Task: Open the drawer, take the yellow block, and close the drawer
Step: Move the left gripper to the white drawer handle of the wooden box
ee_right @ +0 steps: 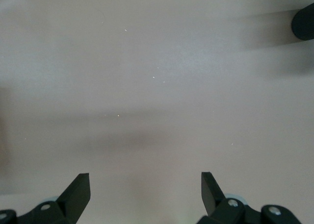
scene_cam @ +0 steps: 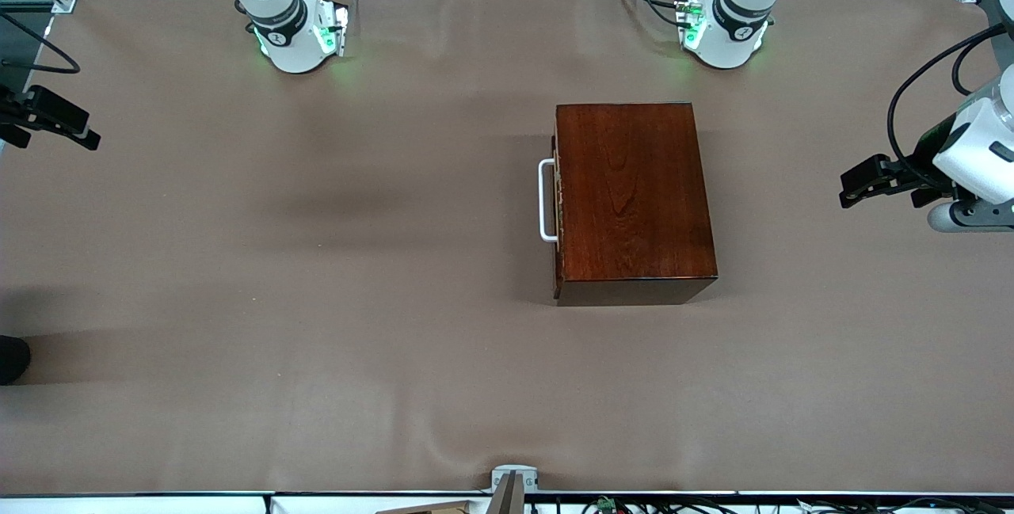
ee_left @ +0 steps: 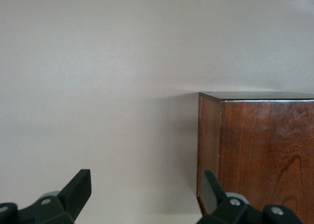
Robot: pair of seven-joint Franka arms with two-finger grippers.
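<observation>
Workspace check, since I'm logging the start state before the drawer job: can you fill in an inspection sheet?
Surface: brown table cover, slightly wrinkled.
Job's things: drawer shut in the dark wooden box, white handle facing the right arm's end of the table; yellow block not seen.
Clutter: a black round object on the cover, at the right arm's end.
Grippers: left gripper open, at the left arm's end of the table, near the box, holding nothing; right gripper open, at the right arm's end, holding nothing.
Cables: black cables by the left arm's base and along the left arm.
Surroundings: metal frame posts at the corners, a camera mount at the table's near edge.
</observation>
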